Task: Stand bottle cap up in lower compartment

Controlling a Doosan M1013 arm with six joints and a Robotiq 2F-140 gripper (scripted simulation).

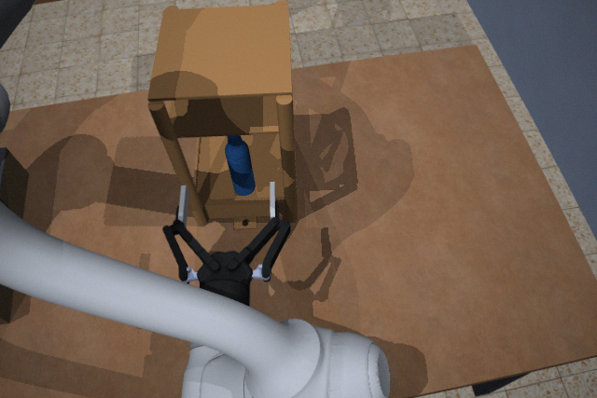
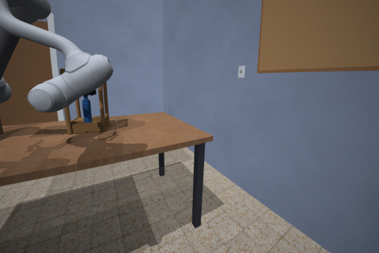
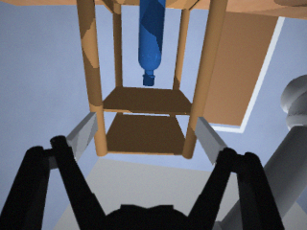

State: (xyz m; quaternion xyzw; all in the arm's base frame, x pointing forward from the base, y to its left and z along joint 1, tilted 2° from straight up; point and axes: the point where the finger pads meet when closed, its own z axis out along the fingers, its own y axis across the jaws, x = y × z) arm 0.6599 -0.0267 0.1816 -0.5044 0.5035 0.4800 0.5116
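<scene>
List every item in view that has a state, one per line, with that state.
bottle: standing cap up inside the lower compartment, not held.
gripper: fully open, empty, in front of the unit.
shelving unit: upright on the table, only the bottle in it.

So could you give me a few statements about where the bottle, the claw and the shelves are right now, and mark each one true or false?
1. The blue bottle stands inside the shelving unit, in its lower compartment. True.
2. The gripper is clamped on the bottle. False: its fingers are spread wide with nothing between them, and the bottle stands apart from them, further inside.
3. The bottle lies on its side. False: it stands with its cap up, as the exterior view shows; whether it is exactly upright cannot be told.
4. The gripper is at the front of the unit, the side facing the robot. True.
5. The bottle rests on the top shelf. False: the top board is bare, and the bottle is beneath it.
</scene>
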